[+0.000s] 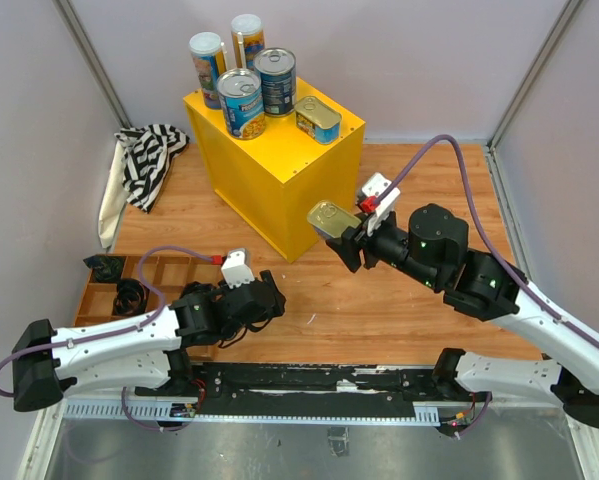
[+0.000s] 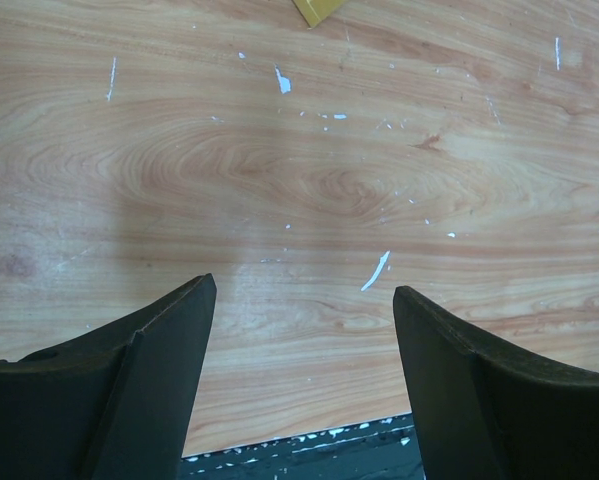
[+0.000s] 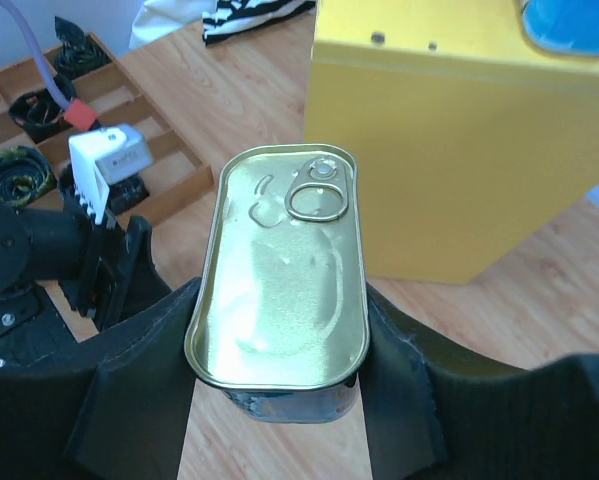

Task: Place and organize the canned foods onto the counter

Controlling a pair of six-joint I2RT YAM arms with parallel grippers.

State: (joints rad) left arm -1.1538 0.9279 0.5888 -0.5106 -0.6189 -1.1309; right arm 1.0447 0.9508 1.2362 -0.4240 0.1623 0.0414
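Wood-grain tabletop [image 1: 379, 300] holds a bright yellow box counter [image 1: 279, 150] topped with five cans [image 1: 241, 103] and a wooden compartment tray [image 1: 142, 275] of black oddments [image 1: 129, 295]; left gripper [image 2: 304, 290] gapes empty, right gripper [image 3: 282, 300] clamps a flat gold tin [image 3: 279, 250] beside the counter.

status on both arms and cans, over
Right gripper shut on gold tin, near yellow counter. Left gripper open, empty. Five cans on counter. Nothing blocking.

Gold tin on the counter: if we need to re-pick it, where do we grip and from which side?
Probably from above, fingers across the narrow width of the tin, on its long straight sides. It lies flat, lid up, on the counter, blue cans close beside it, so a side approach looks cramped. The right gripper holds the second tin the same way.
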